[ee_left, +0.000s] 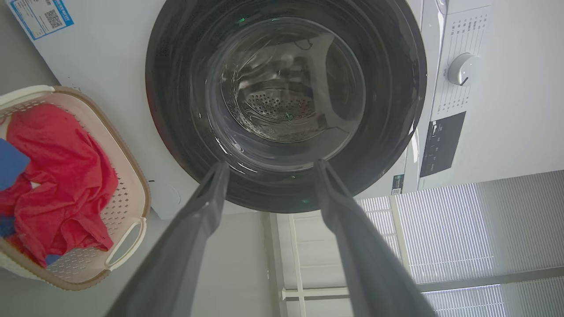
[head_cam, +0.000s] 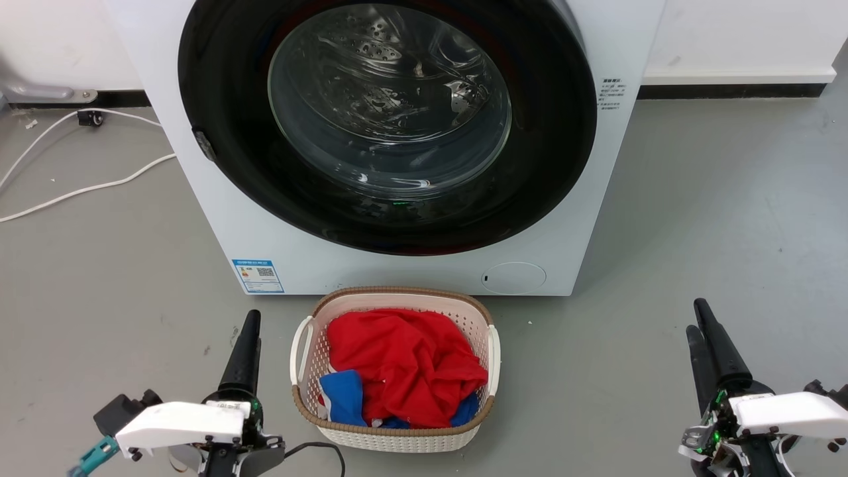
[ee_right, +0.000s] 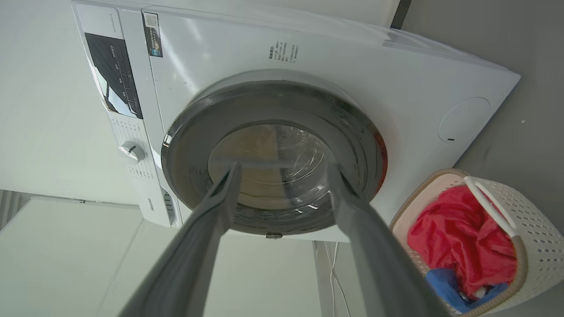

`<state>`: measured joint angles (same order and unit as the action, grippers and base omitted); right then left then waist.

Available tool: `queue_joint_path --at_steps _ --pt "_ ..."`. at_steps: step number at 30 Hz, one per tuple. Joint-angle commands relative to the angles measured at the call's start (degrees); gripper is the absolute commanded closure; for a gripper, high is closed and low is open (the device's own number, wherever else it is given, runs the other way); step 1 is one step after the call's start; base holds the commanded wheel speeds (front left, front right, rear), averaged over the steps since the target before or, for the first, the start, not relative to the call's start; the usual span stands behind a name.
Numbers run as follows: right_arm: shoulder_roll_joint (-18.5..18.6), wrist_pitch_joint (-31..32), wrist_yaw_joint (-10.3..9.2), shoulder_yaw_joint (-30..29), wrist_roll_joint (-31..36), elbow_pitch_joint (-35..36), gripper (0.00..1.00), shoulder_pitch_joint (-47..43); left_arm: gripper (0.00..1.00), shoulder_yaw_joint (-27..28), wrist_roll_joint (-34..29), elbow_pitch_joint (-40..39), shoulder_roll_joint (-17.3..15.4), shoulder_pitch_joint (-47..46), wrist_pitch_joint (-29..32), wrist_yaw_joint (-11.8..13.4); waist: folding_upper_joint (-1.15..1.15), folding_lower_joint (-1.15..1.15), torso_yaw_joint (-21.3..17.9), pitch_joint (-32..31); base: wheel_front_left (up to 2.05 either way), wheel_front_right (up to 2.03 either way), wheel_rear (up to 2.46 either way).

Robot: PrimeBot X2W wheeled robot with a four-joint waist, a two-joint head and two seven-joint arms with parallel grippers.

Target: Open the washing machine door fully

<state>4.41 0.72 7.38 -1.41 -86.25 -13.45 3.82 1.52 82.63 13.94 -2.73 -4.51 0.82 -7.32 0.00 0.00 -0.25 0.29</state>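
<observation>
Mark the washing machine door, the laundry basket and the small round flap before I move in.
washing machine door (head_cam: pixel 387 112), head view, on its clear glass window.
laundry basket (head_cam: pixel 397 291), head view, on its brown far rim.
small round flap (head_cam: pixel 513 277), head view, on its middle.

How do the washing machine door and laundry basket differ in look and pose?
The washing machine door is a glossy black round disc; the laundry basket is white, perforated, oblong. The door stands upright, shut; the basket sits on the floor, open-topped, holding clothes. Both are rounded.
</observation>
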Motion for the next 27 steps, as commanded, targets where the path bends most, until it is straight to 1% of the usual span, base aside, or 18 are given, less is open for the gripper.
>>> queue_joint_path --at_steps 1,3,4,13,16,17,27 --pt "0.9 -0.9 0.05 0.5 3.0 0.9 0.00 1.1 0.00 -0.4 -3.7 -1.5 -0.2 -1.8 -0.8 -0.1 0.00 0.00 0.0 0.0 0.00 0.00 0.00" --pt "1.3 -1.4 0.05 0.9 5.8 1.0 0.00 1.3 0.00 -0.7 -7.3 -1.8 -0.2 -2.0 -1.2 0.1 0.00 0.00 0.0 0.0 0.00 0.00 0.00" --pt "1.5 -2.1 0.05 1.0 10.9 0.8 0.00 1.4 0.00 -1.5 -12.9 -2.5 -0.2 -2.1 -1.9 0.4 0.00 0.00 0.0 -0.1 0.00 0.00 0.00" --pt "1.0 -3.7 0.07 -0.4 27.7 2.2 0.00 1.2 0.00 -3.7 -27.6 -4.2 -0.8 -2.3 -3.9 1.4 0.00 0.00 -0.1 -0.1 0.00 0.00 0.00" --pt "0.6 -3.7 0.07 -0.7 32.4 3.4 0.00 1.0 0.00 -4.4 -31.8 -4.7 -1.3 -2.4 -4.4 1.9 0.00 0.00 -0.2 0.0 0.00 0.00 0.00" --pt "0.6 -3.7 0.07 -0.7 32.4 3.4 0.00 1.0 0.00 -4.4 -31.8 -4.7 -1.3 -2.4 -4.4 1.9 0.00 0.00 -0.2 0.0 0.00 0.00 0.00" --pt "0.0 -2.4 0.09 -0.9 44.1 6.8 0.00 0.3 0.00 -7.2 -42.6 -5.4 -3.6 -3.3 -6.3 3.3 0.00 0.00 -0.4 0.3 0.00 0.00 0.00"
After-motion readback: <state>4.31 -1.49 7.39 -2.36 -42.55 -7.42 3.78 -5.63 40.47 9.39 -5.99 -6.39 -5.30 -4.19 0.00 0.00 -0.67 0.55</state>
